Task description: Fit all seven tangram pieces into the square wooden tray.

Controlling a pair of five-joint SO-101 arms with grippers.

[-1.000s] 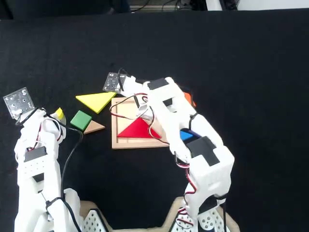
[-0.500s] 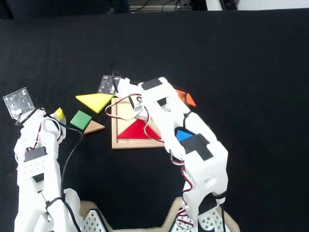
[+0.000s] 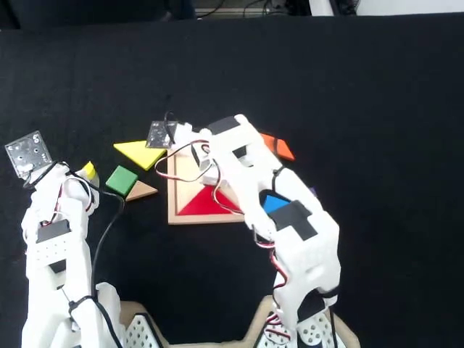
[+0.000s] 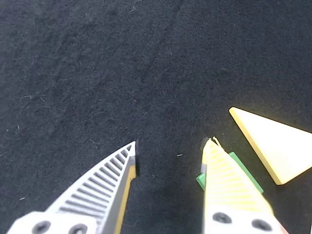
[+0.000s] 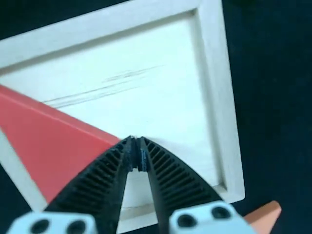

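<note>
Tray [image 5: 214, 73] holds red triangle [image 5: 53, 146] beneath clenched right gripper [image 5: 137, 153]; left gripper [image 4: 170, 148] gapes near yellow triangle [image 4: 275, 146].

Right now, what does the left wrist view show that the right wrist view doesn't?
Left wrist view: the open left gripper above bare cloth, the yellow triangle and a sliver of the green square behind one finger.

Right wrist view: the shut right gripper over the wooden tray, its tips at the edge of the red triangle lying in the tray, plus a corner of an orange-tan piece outside the rim.

Both: the black table.
</note>
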